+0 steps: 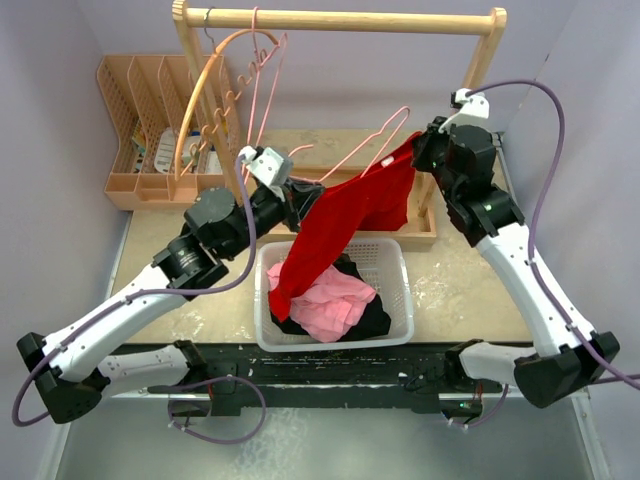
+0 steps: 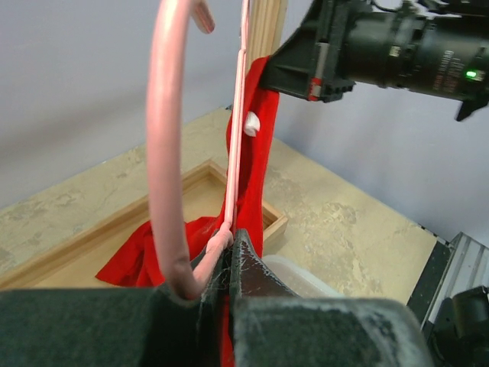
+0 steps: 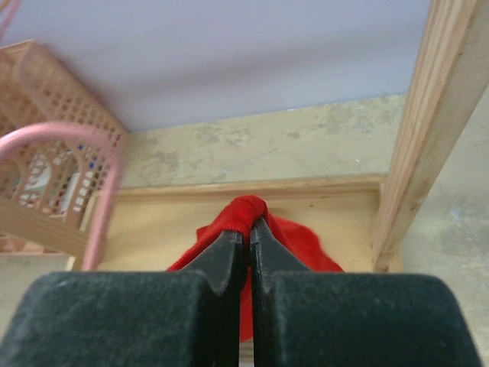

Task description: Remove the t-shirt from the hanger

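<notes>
A red t-shirt (image 1: pixel 345 215) hangs stretched between my two grippers above the white basket (image 1: pixel 398 262), its lower end drooping into it. A pink wire hanger (image 1: pixel 372 142) lies along the shirt's upper edge. My left gripper (image 1: pixel 297 197) is shut on the hanger's wire (image 2: pixel 223 243) at the shirt's left end; the red cloth (image 2: pixel 252 172) hangs just behind it. My right gripper (image 1: pixel 420 150) is shut on a fold of the red shirt (image 3: pixel 243 211) at its upper right corner. The hanger's hook curves up in the left wrist view (image 2: pixel 166 145).
A wooden rail (image 1: pixel 350 20) on posts spans the back, with an orange hanger (image 1: pixel 200 95) and a pink hanger (image 1: pixel 262 75) on it. A peach organiser (image 1: pixel 140 130) stands back left. A wooden tray (image 1: pixel 425 225) lies behind the basket, which holds pink (image 1: pixel 335 300) and black clothes.
</notes>
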